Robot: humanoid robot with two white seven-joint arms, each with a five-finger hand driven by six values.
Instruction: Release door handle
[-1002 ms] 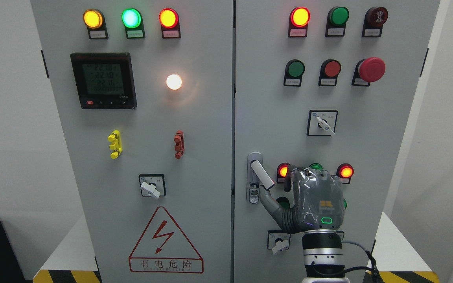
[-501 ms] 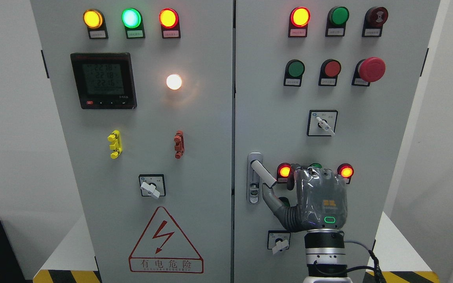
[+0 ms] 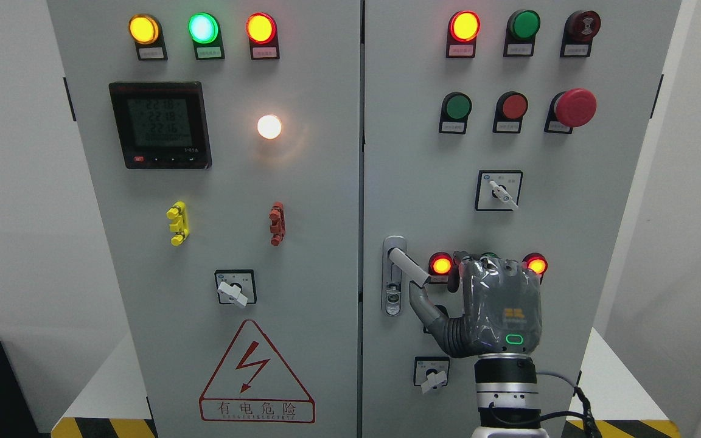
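Observation:
The door handle point(image 3: 408, 266) is a pale lever on a silver lock plate point(image 3: 393, 277) at the left edge of the cabinet's right door point(image 3: 423, 182). The lever is swung out and points down and to the right. My right hand point(image 3: 496, 304) rises from the bottom edge with its back towards me. Its thumb point(image 3: 421, 301) reaches left and ends just under the lever's free end. The other fingers point(image 3: 466, 258) bend towards the panel to the right of the lever, apart from it, with a lit red lamp point(image 3: 441, 265) showing between. The left arm does not show.
Lit lamps, push buttons, a red mushroom stop button point(image 3: 574, 107) and a rotary switch point(image 3: 499, 190) cover the right door. A small rotary switch point(image 3: 431, 374) sits just left of my wrist. The left door point(image 3: 235, 182) carries a meter point(image 3: 160, 125) and a warning triangle point(image 3: 256, 374).
My right hand has slid a little to the right and away from the lock plate. The lever has swung slightly further up towards horizontal with it.

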